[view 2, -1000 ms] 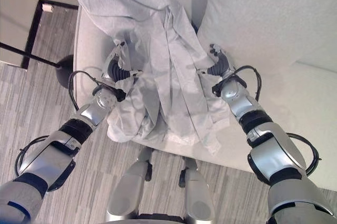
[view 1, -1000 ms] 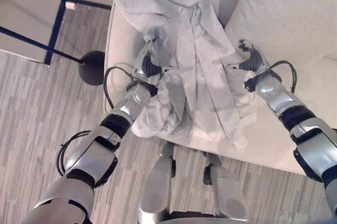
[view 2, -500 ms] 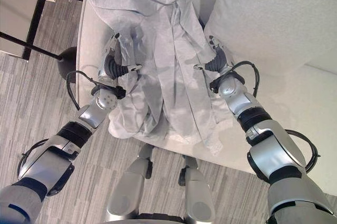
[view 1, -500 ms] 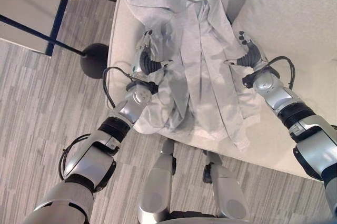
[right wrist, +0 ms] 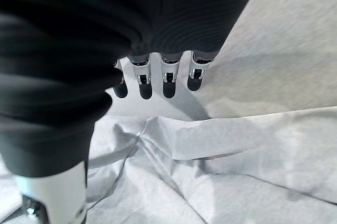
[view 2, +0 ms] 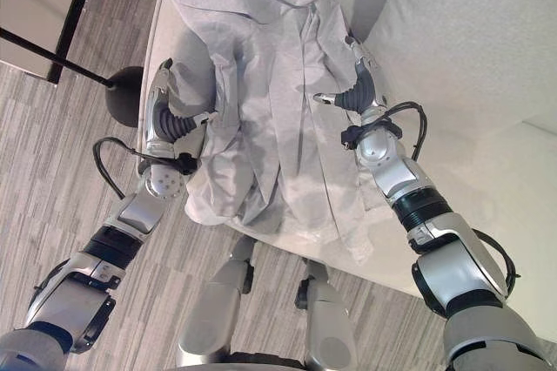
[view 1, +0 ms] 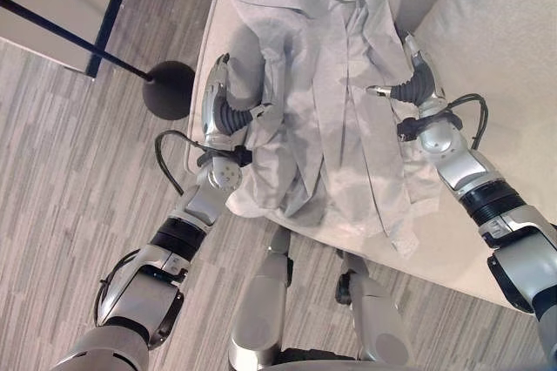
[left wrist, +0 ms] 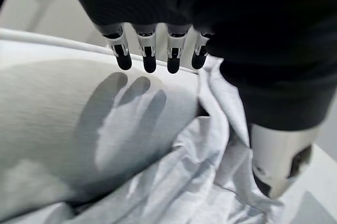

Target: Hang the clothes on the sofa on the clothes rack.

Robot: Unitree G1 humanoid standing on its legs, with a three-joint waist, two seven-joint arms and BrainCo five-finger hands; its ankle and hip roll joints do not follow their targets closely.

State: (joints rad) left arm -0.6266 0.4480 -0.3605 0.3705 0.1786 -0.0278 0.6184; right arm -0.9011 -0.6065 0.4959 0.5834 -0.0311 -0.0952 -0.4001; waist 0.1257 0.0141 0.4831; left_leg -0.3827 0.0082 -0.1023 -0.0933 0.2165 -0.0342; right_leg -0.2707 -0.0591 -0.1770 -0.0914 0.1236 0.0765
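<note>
A pale sofa [view 1: 487,57] stands on a grey plank floor [view 1: 70,179]. Draped down the sofa's back and over its seat edge lies a light grey shirt [view 1: 335,110], crumpled at its lower end. Beside the sofa's left arm stands a clothes rack [view 1: 170,88] with a round black base and a thin dark pole. The left robot hand [view 1: 224,105] rests at the shirt's left edge, fingers [left wrist: 147,56] straight, thumb against the cloth, gripping nothing. The right robot hand [view 1: 409,79] sits at the shirt's right edge, likewise with fingers extended, holding nothing.
</note>
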